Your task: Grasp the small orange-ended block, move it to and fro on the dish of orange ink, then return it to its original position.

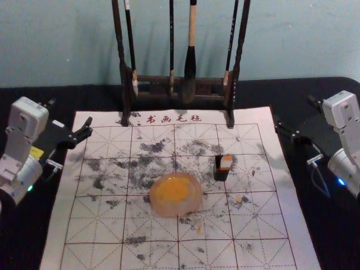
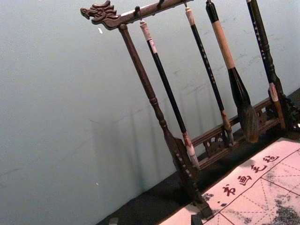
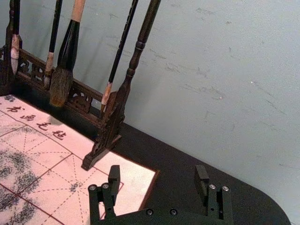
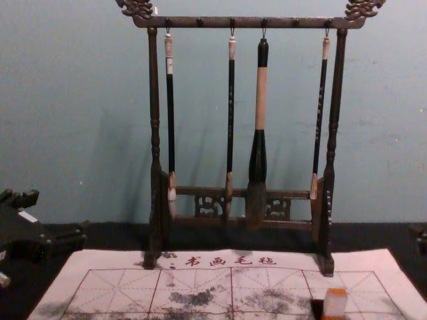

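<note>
"Mat point(image 1: 95, 247), white with dark red grid lines, lies under everything near us?"

"Yes, spread over the black tabletop point(image 1: 337, 247), with grey-black smudges round the round, pale pink dish point(image 1: 161, 208). A small orange spot marks it on the near side of the dish, and another to the right."

"What does the dish hold?"

"A pool of orange ink point(image 1: 172, 190), in the middle."

"And the block?"

"The small white block with an orange end point(image 1: 226, 162) stands upright on the mat, to the right of the dish and slightly beyond it, orange end up. A black piece point(image 1: 220, 173) is close against its left side; I can't tell whether they touch."

"Any gripper on it?"

"No. The black left gripper point(image 1: 70, 112) is out to the left of the dish and beyond it, fingers spread apart, nothing between them. The black right gripper point(image 1: 296, 113) is out to the right and beyond, its fingers wide apart too, and empty."

"Farther back?"

"A dark brown carved wooden rack point(image 4: 339, 100) behind the dish. Four hanging brushes point(image 4: 260, 100), one much thicker, with a pale wooden section in its handle. Then a pale blue-green wall point(image 4: 400, 80)."
</note>
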